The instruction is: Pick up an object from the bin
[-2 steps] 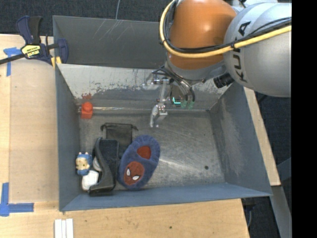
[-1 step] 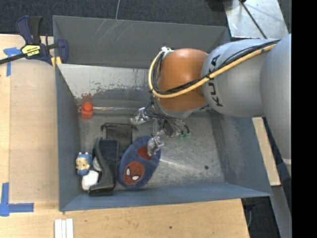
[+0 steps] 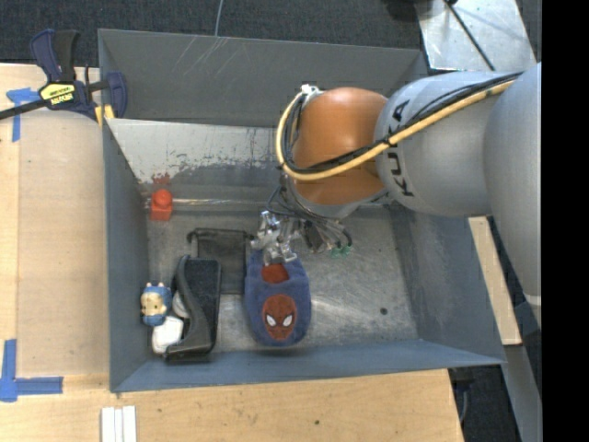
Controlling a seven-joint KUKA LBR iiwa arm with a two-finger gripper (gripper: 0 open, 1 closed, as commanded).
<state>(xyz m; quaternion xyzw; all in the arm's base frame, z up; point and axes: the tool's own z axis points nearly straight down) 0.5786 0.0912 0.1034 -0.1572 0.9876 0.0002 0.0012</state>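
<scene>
A blue slipper with a Spider-Man face is lying on the floor of the bin, close to the front wall, with its open end pointing back. The pincer is hanging right over that open end, probably because the rim there is offering an edge to grip. I cannot tell how far it is standing open, or whether it is gripping anything. Just beside the slipper a black shoe-like thing and a small figurine are resting. An orange cap-like piece is sitting well apart, by the back wall.

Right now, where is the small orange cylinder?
In the camera view, the orange cylinder sits at the bin's back left, against the rear wall; the black object lies nearest.
</scene>
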